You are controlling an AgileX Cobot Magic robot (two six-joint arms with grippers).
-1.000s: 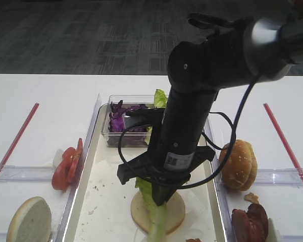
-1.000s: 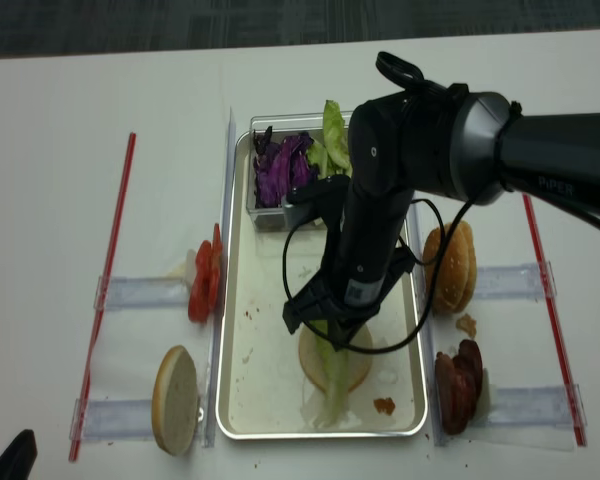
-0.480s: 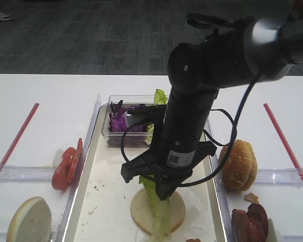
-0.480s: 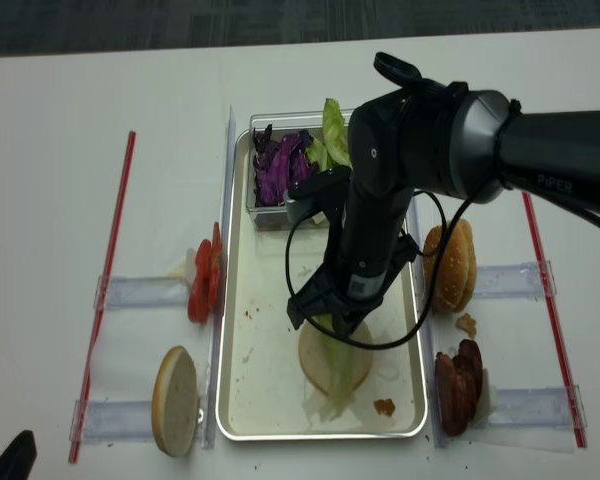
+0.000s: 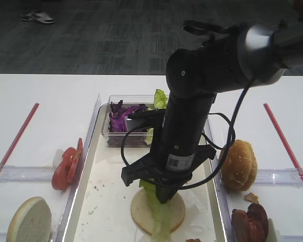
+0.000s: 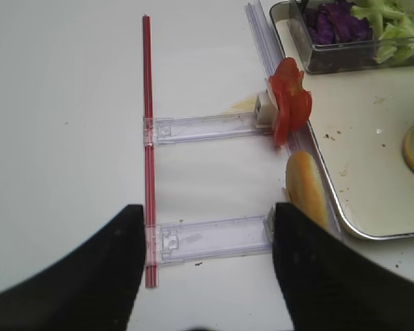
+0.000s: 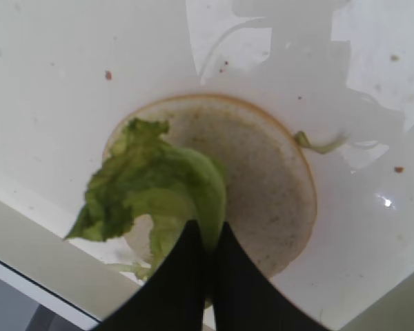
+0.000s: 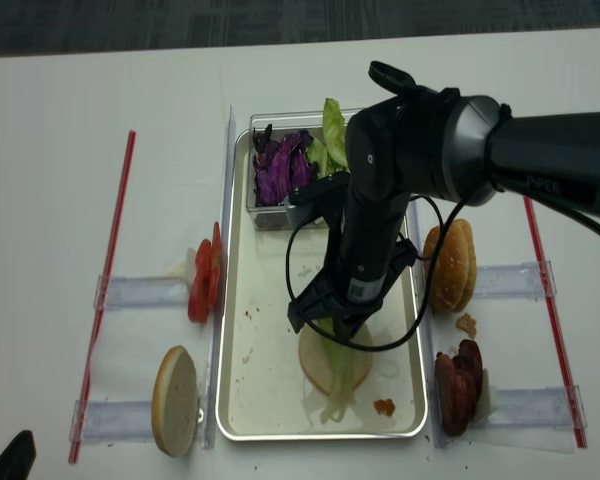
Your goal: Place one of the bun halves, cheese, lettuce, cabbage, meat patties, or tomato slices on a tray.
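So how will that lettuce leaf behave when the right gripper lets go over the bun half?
Probably floppy: the lettuce hangs limp from the shut right gripper and folds over itself. Likely light, so it may cling to the fingers on release. It drapes past the bun half edge, so it could settle lopsided on the tray.

I note right gripper (image 5: 164, 194) moved down closer to tray (image 5: 91, 166) versus one second back. Lettuce (image 5: 159, 212) lies much as before: leaf over cut face, tip hanging just past bun's near edge. Right arm (image 8: 420, 160) leans a little further left. Shoes now visible on floor, top left of exterior high view.
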